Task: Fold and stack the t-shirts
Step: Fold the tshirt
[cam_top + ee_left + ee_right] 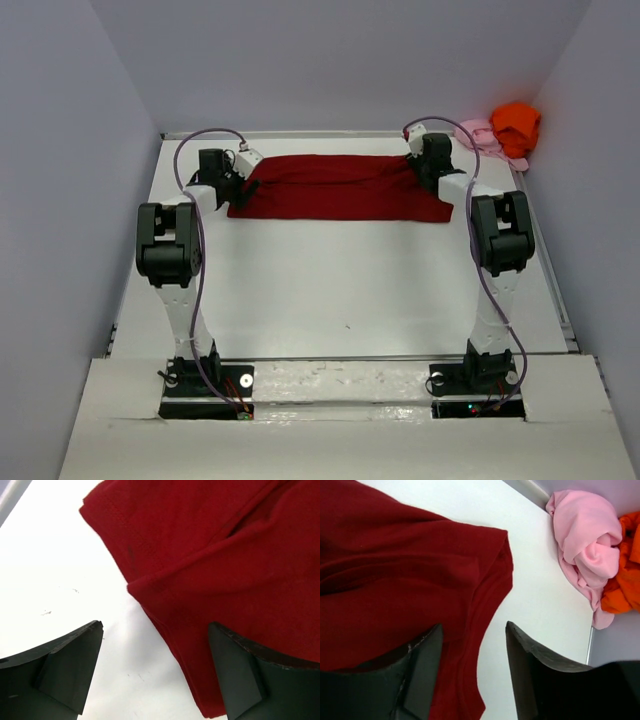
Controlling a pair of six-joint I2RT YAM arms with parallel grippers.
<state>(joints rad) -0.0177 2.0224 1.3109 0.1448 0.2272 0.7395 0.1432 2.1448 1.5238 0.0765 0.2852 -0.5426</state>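
Observation:
The dark red t-shirt (340, 187) lies folded into a wide band across the far part of the table. My left gripper (243, 180) is open at its left end; in the left wrist view the shirt's edge (210, 570) runs between the spread fingers (70, 665), gripper (155, 630). My right gripper (428, 170) is open at its right end; in the right wrist view the shirt's edge (395, 580) passes between the fingers (540, 675), gripper (472, 627). The pink t-shirt (480, 133) (587, 540) and orange t-shirt (516, 128) (625, 580) lie bunched at the far right corner.
The white table (340, 290) is bounded by grey walls on the left, right and back. The arm bases (205, 385) stand at the near edge. The bunched shirts sit close to my right arm's far side.

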